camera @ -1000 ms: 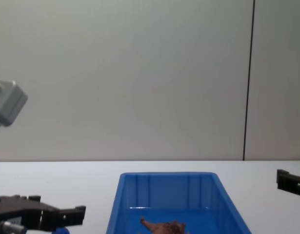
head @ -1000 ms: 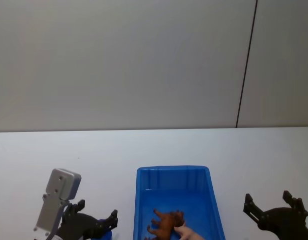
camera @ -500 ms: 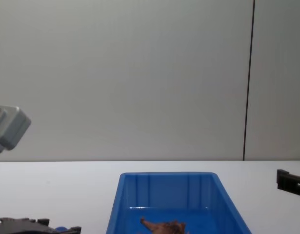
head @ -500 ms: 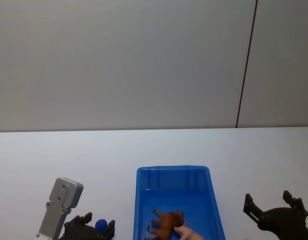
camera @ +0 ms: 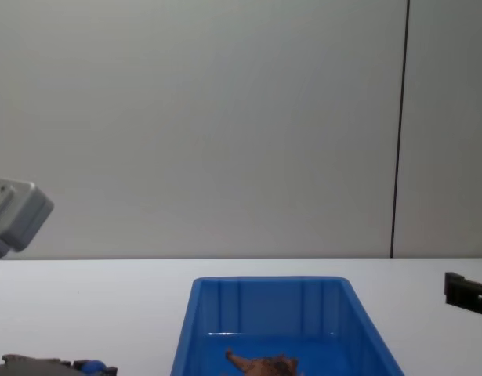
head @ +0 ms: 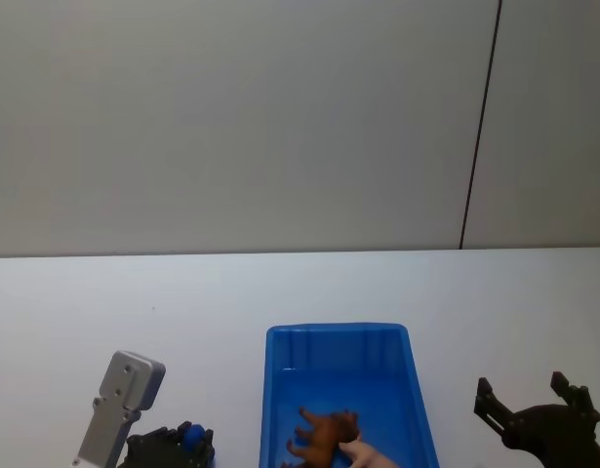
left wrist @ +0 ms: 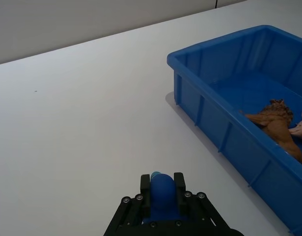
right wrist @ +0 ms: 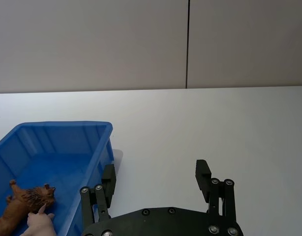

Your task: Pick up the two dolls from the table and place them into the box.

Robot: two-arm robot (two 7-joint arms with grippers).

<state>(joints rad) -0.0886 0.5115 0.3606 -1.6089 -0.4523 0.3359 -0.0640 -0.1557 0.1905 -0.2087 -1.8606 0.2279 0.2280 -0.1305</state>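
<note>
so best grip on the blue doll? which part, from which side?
Across its rounded body, coming mostly from the side on the robot's left of the blue bin. The blue doll is small and smooth with no limbs to catch, so its widest part suits a pinch. The left gripper appears to hold it just so, a finger on each side, top poking out. The right gripper is open beside the bin.
</note>
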